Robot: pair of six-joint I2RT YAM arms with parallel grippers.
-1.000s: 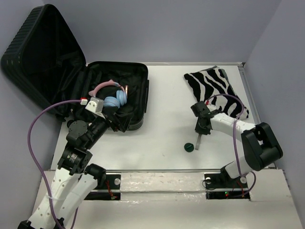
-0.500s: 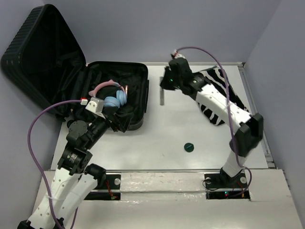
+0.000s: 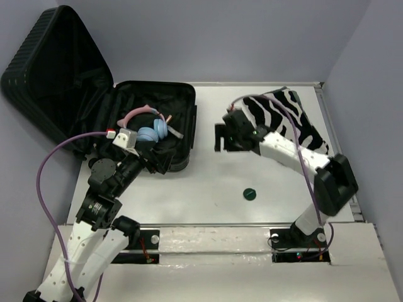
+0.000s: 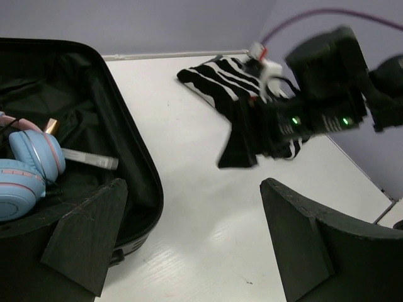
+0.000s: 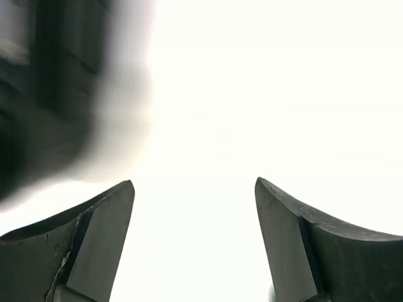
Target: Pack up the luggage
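My right pincer [image 3: 220, 137] gapes, empty, above the white desk [image 3: 252, 170], just right of the luggage [image 3: 160, 123]. My left pincer [image 4: 189, 245] stands wide at the luggage's near rim; blue headphones [image 4: 25, 173] and a slim tube [image 4: 88, 160] lie inside. The zebra-striped cloth [image 3: 293, 116] lies far right.

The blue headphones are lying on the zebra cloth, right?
No. The blue headphones are lying inside the open luggage, as the top external view shows. The zebra cloth sits apart on the table's far right side.
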